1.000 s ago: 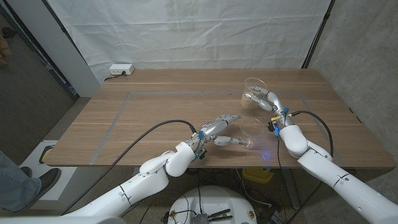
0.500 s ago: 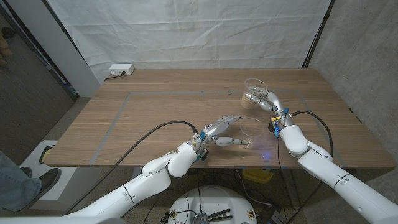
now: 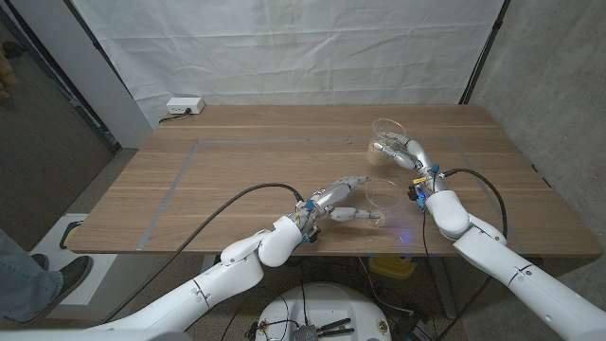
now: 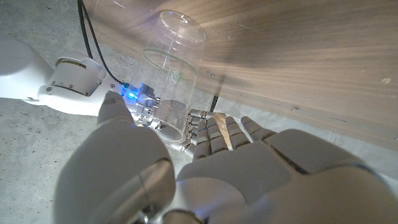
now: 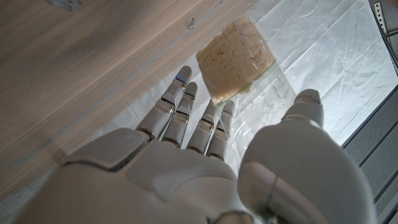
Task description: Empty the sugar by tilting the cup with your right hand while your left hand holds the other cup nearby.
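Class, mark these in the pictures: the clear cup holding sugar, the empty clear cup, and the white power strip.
Clear plastic cup with sugar [image 5: 236, 57], right wrist view, on its sugar-filled base.
Empty clear plastic cup [image 4: 171, 74], left wrist view, on its side wall.
White power strip [image 3: 185, 106], head view, on its top face.

I'm working in what looks like a robotics lab test bay: a wooden bench [image 3: 284, 180] with taped outlines, a white cloth backdrop [image 3: 284, 47] hung behind it, bare concrete wall [image 3: 559, 76] beside the backdrop, and a white power strip [image 3: 185, 106] at the bench's far corner.
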### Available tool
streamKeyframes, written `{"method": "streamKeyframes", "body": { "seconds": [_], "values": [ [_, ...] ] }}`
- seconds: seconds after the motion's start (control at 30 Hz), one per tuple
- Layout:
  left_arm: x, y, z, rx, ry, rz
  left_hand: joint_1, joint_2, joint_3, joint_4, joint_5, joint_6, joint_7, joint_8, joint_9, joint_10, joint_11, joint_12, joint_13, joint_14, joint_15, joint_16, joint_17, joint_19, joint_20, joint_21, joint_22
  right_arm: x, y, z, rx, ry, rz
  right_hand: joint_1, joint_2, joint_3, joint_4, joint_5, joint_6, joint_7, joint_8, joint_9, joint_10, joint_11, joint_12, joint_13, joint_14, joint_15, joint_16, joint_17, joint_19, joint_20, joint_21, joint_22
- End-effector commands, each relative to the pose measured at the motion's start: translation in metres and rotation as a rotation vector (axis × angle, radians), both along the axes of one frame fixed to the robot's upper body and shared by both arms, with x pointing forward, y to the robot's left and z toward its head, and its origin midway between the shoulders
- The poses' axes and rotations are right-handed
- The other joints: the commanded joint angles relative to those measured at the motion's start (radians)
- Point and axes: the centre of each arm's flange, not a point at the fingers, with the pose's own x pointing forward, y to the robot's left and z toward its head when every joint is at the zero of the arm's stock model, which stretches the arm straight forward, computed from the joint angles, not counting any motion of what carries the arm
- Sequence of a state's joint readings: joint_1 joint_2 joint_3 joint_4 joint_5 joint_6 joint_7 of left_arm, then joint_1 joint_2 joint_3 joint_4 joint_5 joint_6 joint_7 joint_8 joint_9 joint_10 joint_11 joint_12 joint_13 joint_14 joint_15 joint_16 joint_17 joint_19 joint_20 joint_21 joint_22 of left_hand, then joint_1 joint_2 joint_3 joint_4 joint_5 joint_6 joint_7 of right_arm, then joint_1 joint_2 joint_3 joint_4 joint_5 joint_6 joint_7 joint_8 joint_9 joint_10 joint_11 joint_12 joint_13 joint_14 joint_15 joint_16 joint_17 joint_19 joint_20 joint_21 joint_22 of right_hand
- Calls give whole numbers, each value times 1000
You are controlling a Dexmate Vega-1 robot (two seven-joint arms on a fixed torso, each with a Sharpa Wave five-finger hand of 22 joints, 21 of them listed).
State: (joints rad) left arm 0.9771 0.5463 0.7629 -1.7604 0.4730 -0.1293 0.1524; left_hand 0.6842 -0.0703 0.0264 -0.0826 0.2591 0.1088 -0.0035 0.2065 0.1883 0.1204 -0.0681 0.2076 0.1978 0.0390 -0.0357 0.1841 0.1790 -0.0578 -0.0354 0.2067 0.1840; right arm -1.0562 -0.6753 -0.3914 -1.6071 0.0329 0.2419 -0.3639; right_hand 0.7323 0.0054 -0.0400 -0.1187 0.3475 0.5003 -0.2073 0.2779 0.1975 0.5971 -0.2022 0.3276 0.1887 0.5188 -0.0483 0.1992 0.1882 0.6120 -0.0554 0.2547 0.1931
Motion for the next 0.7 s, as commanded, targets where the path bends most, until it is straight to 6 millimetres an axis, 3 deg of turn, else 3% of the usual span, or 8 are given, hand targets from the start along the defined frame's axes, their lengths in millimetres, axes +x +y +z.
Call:
{"method": "streamKeyframes", "body": {
  "seconds": [0.03, 0.53, 0.7],
  "values": [
    [14, -12, -4, 16, 35, -29, 9, 4, -5, -5, 6, 11, 1, 0, 6, 7, -6, 3, 2, 4, -5, 5, 4, -10, -28, 0, 2, 0, 0, 1, 5, -14, 2, 5, 13, -3, 4, -1, 9, 4, -1, 6, 8, 0, -3, 1, 12, -104, -1, 3, 0, -7, -3, 2],
    [24, -19, 7, 11, 55, -106, 13, 7, -7, -4, 9, 22, -7, 3, 6, 16, -9, 7, 2, 10, -14, 7, 4, -8, -28, 1, 2, -4, -2, 0, 18, -16, -6, 5, 14, -5, 5, -4, 15, 3, -3, 6, 11, 0, -5, 2, 12, -101, -2, 3, 3, -6, -4, 2],
    [28, -23, 12, -9, 74, -162, 20, 10, -8, -6, 11, 39, -11, 9, 6, 37, -16, 14, 2, 28, -20, 13, 4, 2, -43, 4, 2, -6, -2, 0, 19, -19, -12, 5, 15, -5, 5, -5, 16, 3, -4, 6, 11, 0, -5, 2, 12, -104, -3, 3, 4, -6, -5, 2]
  ]
}}
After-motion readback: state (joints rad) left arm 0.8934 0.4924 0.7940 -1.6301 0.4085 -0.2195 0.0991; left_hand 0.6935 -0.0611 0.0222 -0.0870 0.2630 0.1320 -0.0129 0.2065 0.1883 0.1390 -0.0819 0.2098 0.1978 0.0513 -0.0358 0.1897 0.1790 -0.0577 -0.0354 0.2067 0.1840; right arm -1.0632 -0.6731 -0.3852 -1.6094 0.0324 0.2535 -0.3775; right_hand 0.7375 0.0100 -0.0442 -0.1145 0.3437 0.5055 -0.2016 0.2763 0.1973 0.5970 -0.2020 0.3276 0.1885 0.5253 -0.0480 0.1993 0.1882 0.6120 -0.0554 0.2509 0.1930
